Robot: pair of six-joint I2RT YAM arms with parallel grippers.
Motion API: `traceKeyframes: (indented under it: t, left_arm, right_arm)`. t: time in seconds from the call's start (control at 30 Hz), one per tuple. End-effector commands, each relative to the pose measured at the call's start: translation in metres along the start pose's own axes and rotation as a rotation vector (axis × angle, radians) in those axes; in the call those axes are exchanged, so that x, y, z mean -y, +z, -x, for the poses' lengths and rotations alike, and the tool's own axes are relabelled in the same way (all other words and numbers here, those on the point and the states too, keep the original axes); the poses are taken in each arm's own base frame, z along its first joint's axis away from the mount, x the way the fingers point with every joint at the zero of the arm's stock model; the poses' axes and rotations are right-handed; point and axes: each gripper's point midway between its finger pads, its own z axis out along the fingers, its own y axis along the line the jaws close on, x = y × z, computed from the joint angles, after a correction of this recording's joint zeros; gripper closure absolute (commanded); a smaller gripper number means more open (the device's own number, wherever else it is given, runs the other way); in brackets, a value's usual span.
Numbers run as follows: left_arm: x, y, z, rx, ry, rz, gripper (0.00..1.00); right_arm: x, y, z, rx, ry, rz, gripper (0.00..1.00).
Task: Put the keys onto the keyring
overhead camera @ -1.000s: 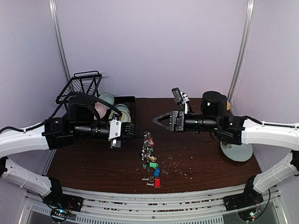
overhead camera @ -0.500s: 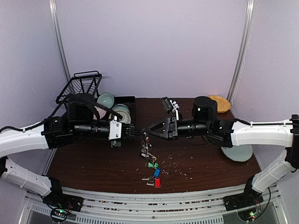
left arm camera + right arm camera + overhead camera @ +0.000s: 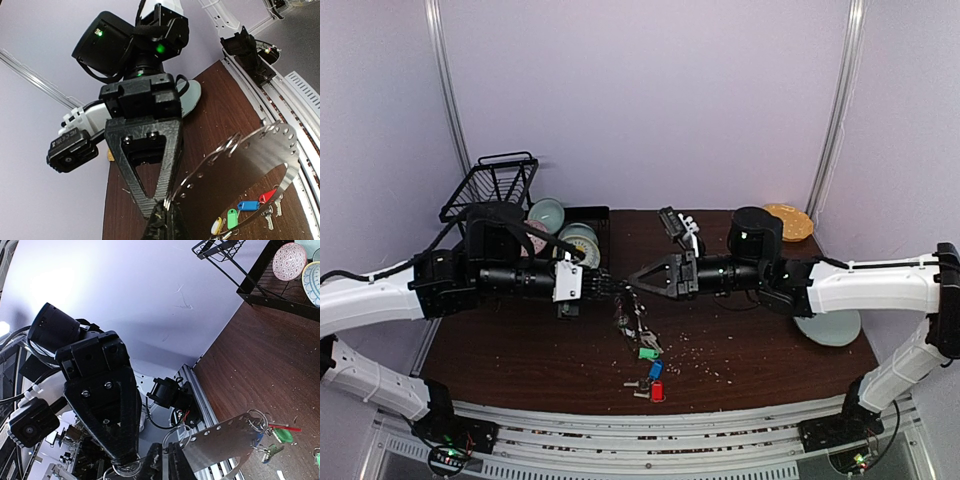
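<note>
The keyring is a flat shiny metal crescent with holes along its rim and small split rings; it also shows in the right wrist view as the keyring. My left gripper is shut on its end. My right gripper meets it tip to tip, jaws closed on the same end by a split ring. Some keys dangle below toward the table; others, with a green tag, a blue tag and a red tag, lie on it. Blue tag and green tag show beneath the keyring.
A black wire dish rack with patterned bowls stands at the back left. An orange plate lies at the back right, a pale plate under the right arm. Crumbs dot the brown table.
My right gripper has travelled left until it meets the left gripper and has closed on the keyring's end. The hanging keys have shifted slightly left and up. The left arm has held still.
</note>
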Motion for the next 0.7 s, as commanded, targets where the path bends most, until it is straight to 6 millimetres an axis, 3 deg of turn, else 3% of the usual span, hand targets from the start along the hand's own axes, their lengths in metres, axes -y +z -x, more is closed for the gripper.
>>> traceKeyframes:
  t: [0.0,0.2,0.4,0.53,0.67]
  left_arm:
    - [-0.019,-0.008,0.018,0.044,0.042,0.071,1.00]
    - [-0.020,-0.009,0.018,0.041,0.041,0.067,1.00]
    - [-0.019,-0.019,0.031,0.106,0.031,0.078,1.00]
    - [-0.014,-0.024,0.041,0.177,-0.001,0.033,1.00]
    - [-0.012,-0.028,0.054,0.272,-0.036,-0.036,1.00]
  right_arm:
    - [-0.018,0.000,0.007,0.014,-0.039,0.052,0.98]
    - [-0.008,0.000,0.008,0.020,-0.064,-0.002,1.00]
    - [-0.003,-0.019,0.015,0.043,-0.209,-0.085,0.92]
    - [0.004,-0.040,0.011,0.087,-0.514,-0.234,0.84]
    - [-0.003,-0.056,0.003,0.120,-0.896,-0.307,0.79]
